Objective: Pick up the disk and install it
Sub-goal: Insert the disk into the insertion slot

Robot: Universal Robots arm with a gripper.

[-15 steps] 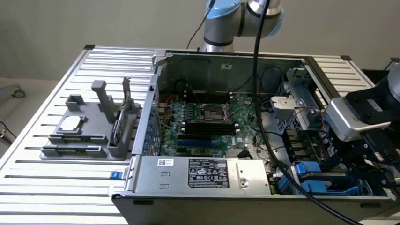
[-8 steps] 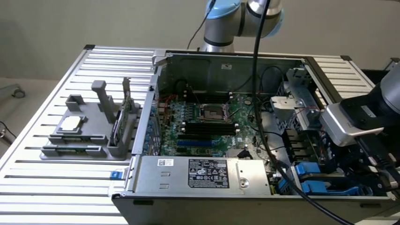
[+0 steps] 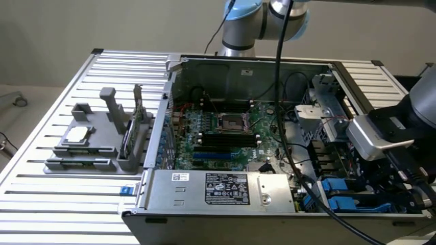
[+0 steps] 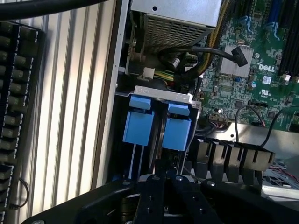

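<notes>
We saw an open case [image 3: 252,71] on a slatted table [image 3: 61,204], its motherboard [image 3: 225,138] exposed behind a grey box [image 3: 178,193] with a sticker [image 3: 227,189]. The arm [image 3: 388,135] hung over blue carriers [image 3: 346,198] in the case's corner at the exterior view's right. At that view's left, beside the case, a grey fixture [image 3: 102,150] held a small chip [image 3: 77,133].

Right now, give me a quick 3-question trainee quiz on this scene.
1. True or false: the computer case lies open on the slatted table.
2. What colour are the drive carriers nearest the gripper?
3. In the exterior view, the grey fixture sits on which side of the case? A) left B) right
Key: 1 true; 2 blue; 3 A.
</notes>
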